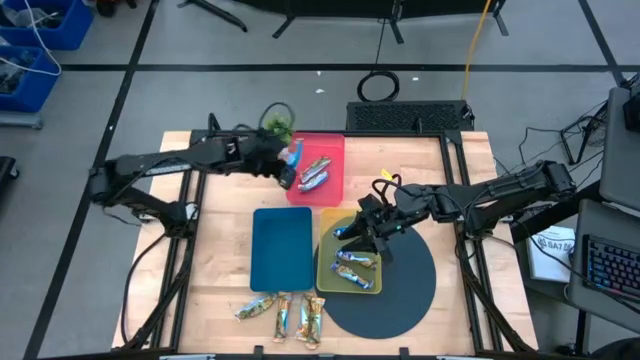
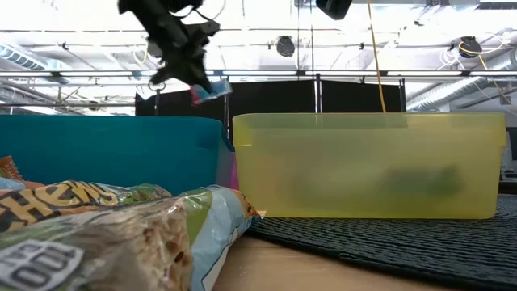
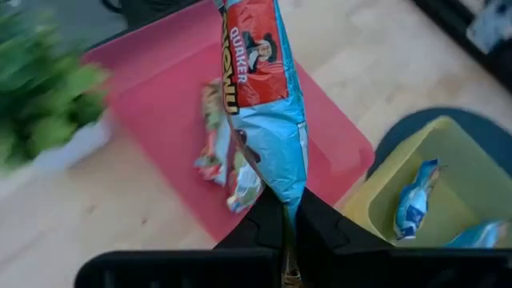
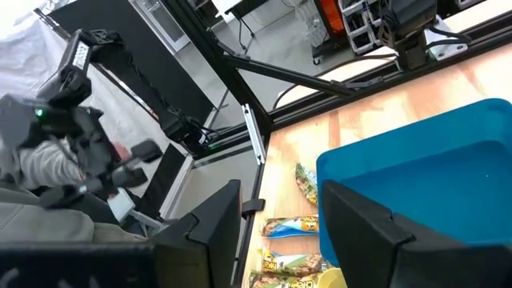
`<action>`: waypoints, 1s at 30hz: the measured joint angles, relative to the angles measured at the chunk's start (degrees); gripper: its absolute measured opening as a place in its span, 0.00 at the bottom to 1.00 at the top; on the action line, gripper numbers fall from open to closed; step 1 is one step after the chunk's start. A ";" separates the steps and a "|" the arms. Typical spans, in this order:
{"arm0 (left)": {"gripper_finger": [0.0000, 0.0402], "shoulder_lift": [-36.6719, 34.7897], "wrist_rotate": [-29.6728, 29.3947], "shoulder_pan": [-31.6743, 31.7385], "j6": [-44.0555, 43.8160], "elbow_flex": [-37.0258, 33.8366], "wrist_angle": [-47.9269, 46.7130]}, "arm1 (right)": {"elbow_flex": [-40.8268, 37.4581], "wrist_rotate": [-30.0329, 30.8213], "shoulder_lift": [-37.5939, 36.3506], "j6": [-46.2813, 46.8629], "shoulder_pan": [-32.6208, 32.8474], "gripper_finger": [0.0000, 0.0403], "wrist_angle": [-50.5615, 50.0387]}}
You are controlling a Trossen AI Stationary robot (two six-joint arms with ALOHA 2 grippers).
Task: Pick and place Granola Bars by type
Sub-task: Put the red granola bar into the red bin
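My left gripper [image 1: 287, 163] is shut on a blue-and-red wrapped granola bar [image 3: 260, 88] above the red tray [image 1: 331, 147], where two more bars [image 1: 314, 176] lie flat. In the low view the gripper [image 2: 184, 58] is high up, with the bar [image 2: 212, 89] below it. My right gripper [image 4: 276, 232] is open and empty, hovering over the yellow tray [image 1: 326, 262], which has blue-wrapped bars [image 1: 352, 268] lying in it. Four bars [image 1: 285, 312] lie on the table's near side, in front of the blue tray [image 1: 282, 245]. My left gripper pinches the bar's wrapper end [image 3: 290, 192] between its two fingers, coming from above and pointing down. The bar is lifted clear over the red tray and hangs below the fingers, slanting a little.
A small green potted plant [image 1: 278, 122] stands just beyond the red tray's far left corner, close to my left wrist. A dark round mat [image 1: 405, 285] lies under the yellow tray. The blue tray sits between the red tray and the loose bars.
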 joint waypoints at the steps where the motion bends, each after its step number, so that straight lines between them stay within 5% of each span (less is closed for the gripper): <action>1: 0.03 2.13 0.68 0.29 2.04 1.53 -0.03 | 0.00 0.00 0.00 0.00 0.01 0.41 0.00; 15: 0.03 22.02 12.55 2.47 17.42 9.51 0.65 | 0.00 -0.04 0.00 0.02 0.01 0.41 0.39; 30: 0.03 31.16 12.98 3.16 25.33 9.53 3.01 | 0.00 -0.07 0.57 -1.02 2.07 0.41 -2.26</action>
